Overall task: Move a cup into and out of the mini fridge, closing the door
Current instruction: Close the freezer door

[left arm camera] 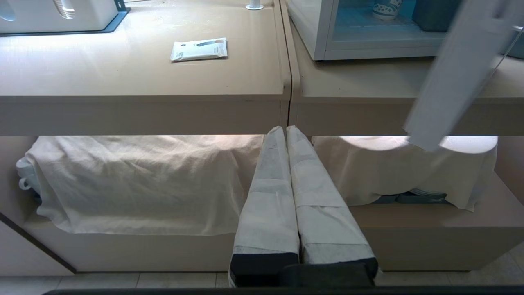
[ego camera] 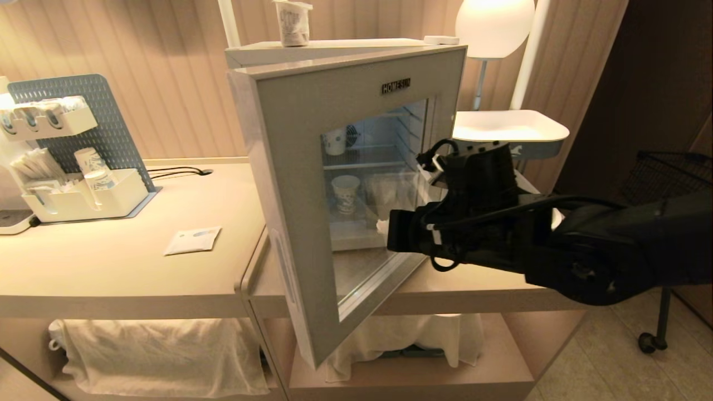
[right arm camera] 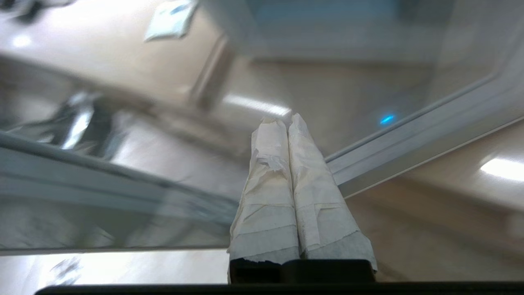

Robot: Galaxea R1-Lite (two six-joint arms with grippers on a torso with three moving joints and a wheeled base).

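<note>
The cup (ego camera: 293, 22), a small white tub with a flared rim, stands on top of the mini fridge (ego camera: 334, 47). The door (ego camera: 284, 184), a grey frame around glass, hangs partly open and is swinging shut. My right arm reaches in from the right in front of the door. Its gripper (ego camera: 383, 225) is shut and empty, with the taped tips right at the outer side of the glass (right arm camera: 286, 121), near the lower frame rail (right arm camera: 409, 143). My left gripper (left arm camera: 285, 130) is shut and empty, parked low in front of the counter's lower shelf. The fridge's bottom corner (left arm camera: 319, 37) shows above it.
White paper cups with a blue pattern (ego camera: 345, 192) stand inside the fridge. On the counter to the left are a pegboard organiser (ego camera: 83, 184) and a flat sachet (ego camera: 192, 240). Cloth (ego camera: 161, 351) drapes the lower shelf. A white tray (ego camera: 509, 131) and a lamp (ego camera: 494, 25) stand to the right behind.
</note>
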